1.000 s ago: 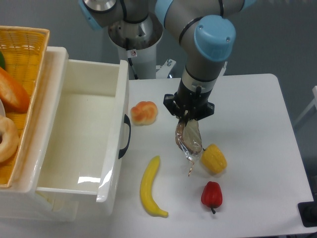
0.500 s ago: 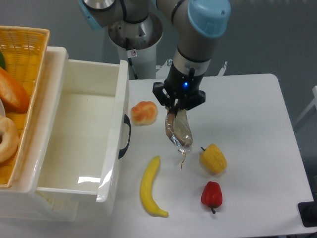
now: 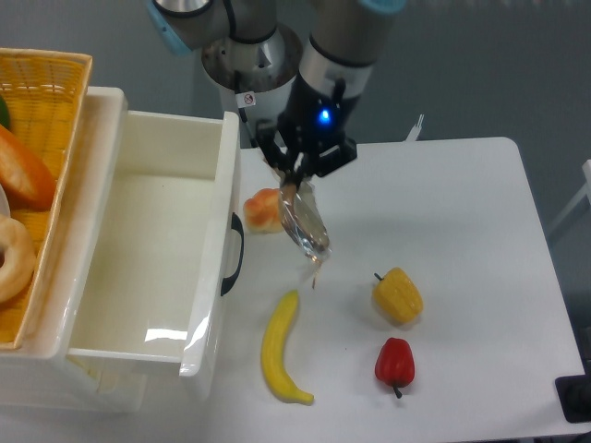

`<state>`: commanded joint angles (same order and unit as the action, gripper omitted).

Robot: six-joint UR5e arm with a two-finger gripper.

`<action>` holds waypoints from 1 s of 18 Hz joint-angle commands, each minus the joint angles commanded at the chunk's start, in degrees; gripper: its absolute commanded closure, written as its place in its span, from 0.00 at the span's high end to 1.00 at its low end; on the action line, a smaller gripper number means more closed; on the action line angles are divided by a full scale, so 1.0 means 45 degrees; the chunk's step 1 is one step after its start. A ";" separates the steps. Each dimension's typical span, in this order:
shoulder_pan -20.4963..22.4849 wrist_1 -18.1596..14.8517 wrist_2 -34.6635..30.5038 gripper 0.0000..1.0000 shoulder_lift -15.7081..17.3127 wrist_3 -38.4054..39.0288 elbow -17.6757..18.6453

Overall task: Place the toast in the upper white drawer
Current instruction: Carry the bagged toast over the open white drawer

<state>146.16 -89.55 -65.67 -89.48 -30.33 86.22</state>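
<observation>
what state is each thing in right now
gripper: shut on the toast, above the table
toast: wrapped in clear plastic, hanging off the table
upper white drawer: pulled open, nothing visible inside
bun: lying on the table, partly hidden by the toast
banana: lying flat
yellow pepper: on its side
red pepper: lying, stem toward the camera
yellow basket: holding bread

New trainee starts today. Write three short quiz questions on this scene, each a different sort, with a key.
1. True or false: the toast lies in the drawer.
2. What do the fingers hold: A banana, B toast, C bun?
3. Fill in: the red pepper sits nearest the ___ pepper.

Key: 1 false, it hangs above the table; 2 B; 3 yellow.
</observation>
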 joint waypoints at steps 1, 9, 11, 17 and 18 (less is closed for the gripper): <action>0.0000 -0.0079 0.0390 0.15 0.0176 0.0098 0.0000; -0.0390 -0.0333 0.1819 0.15 0.0900 0.1503 0.0059; -0.0682 -0.0587 0.1840 0.15 0.0939 0.1524 0.0078; -0.1658 -0.0490 0.1957 0.16 0.0803 0.1583 0.0371; -0.1718 -0.0471 0.1957 0.16 0.0783 0.1583 0.0410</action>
<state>138.43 -91.67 -56.87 -85.96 -23.20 88.06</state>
